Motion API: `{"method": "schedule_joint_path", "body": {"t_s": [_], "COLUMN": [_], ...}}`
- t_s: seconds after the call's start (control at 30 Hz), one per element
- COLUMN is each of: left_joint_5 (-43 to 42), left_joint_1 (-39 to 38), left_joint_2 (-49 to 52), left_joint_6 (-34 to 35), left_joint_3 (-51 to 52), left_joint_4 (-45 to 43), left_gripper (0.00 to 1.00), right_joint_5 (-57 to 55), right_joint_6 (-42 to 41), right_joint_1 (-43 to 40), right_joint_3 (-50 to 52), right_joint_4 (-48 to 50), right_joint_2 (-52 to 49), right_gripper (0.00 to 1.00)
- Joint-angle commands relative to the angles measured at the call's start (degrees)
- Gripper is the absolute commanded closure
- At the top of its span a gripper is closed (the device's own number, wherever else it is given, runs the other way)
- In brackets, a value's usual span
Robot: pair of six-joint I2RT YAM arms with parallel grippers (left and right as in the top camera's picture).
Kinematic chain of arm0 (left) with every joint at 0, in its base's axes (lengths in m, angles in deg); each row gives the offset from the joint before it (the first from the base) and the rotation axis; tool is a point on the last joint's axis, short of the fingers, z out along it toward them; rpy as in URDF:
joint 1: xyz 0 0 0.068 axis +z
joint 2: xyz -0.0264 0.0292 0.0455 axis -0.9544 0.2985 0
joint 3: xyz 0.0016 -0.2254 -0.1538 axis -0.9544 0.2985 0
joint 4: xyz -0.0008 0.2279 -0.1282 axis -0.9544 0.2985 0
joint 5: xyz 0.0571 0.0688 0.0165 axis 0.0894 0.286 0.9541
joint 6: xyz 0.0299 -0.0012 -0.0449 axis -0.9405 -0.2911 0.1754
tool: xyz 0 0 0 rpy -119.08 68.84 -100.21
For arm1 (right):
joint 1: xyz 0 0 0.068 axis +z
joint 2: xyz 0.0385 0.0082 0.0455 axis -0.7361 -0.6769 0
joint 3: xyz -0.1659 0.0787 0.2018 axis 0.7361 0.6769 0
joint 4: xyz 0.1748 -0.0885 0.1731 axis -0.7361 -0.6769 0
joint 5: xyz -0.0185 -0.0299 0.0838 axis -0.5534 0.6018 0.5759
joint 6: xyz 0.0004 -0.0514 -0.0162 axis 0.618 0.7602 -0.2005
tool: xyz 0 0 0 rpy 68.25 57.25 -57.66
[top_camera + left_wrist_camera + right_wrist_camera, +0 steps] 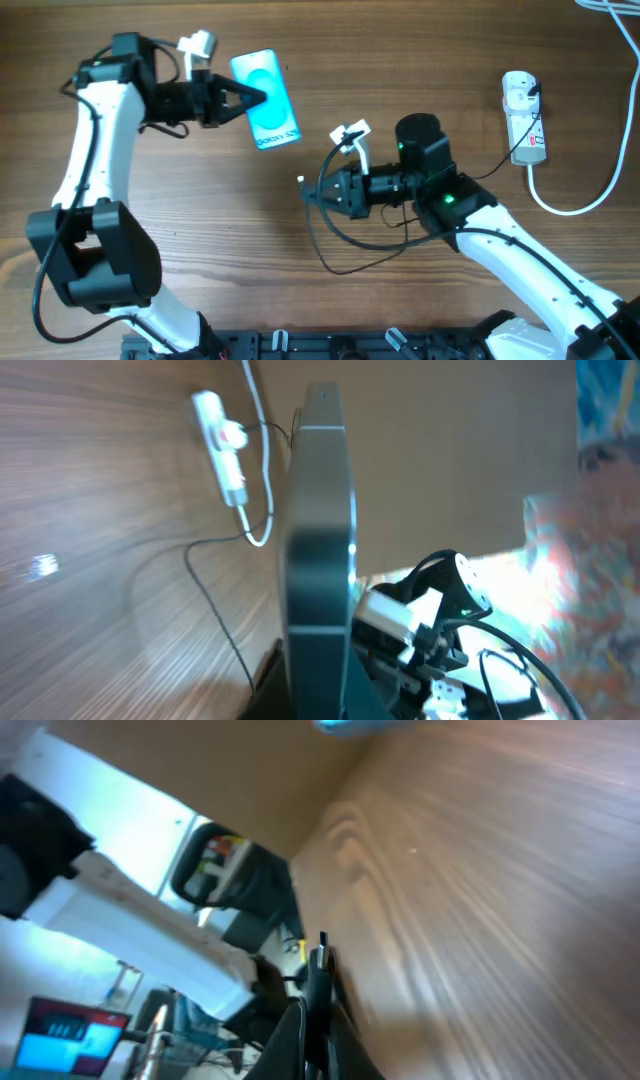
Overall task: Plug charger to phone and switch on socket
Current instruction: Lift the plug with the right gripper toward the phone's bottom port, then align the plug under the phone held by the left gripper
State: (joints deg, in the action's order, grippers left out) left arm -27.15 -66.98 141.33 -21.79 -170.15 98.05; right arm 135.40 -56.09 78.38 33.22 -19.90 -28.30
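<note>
The phone (272,115), teal-and-white screen up, is held off the table at the back left by my left gripper (252,98), shut on its left edge. In the left wrist view the phone (320,520) shows edge-on, rising from my gripper (322,695). My right gripper (318,190) at the centre is shut on the charger's plug, with the metallic tip (301,181) pointing left, below and right of the phone and apart from it. The thin black cable (335,255) loops toward the front. The plug (320,958) sticks out of my right fingers (318,1020). The white socket (525,115) lies at the far right.
The socket's thick white cord (570,205) curves along the right edge of the wooden table (180,230). The socket also shows in the left wrist view (222,445), with the right arm (430,610) behind the phone. A strip of teal shows at the top of the right wrist view (360,725).
</note>
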Motion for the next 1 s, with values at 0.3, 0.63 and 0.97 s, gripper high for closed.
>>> {"method": "schedule_joint_path", "body": {"t_s": [0.3, 0.63, 0.97], "left_joint_5": [-8.7, -9.0, -9.0], "left_joint_1": [-4.8, -4.8, -4.8], "left_joint_2": [-1.6, -1.6, -1.6], "left_joint_6": [-1.9, -1.9, -1.9], "left_joint_3": [-0.1, -0.1, -0.1], "left_joint_4": [-2.1, -2.2, -1.9], "left_gripper": [0.96, 0.96, 0.96], "right_joint_5": [1.7, 1.7, 1.1], "right_joint_6": [-6.4, -7.9, -9.4], "right_joint_1": [0.4, -1.7, -3.4], "right_joint_3": [0.5, 0.5, 0.5], "right_joint_4": [3.8, 8.2, 10.7], "right_joint_2": [0.7, 0.7, 0.7], "right_gripper": [0.96, 0.96, 0.96]}}
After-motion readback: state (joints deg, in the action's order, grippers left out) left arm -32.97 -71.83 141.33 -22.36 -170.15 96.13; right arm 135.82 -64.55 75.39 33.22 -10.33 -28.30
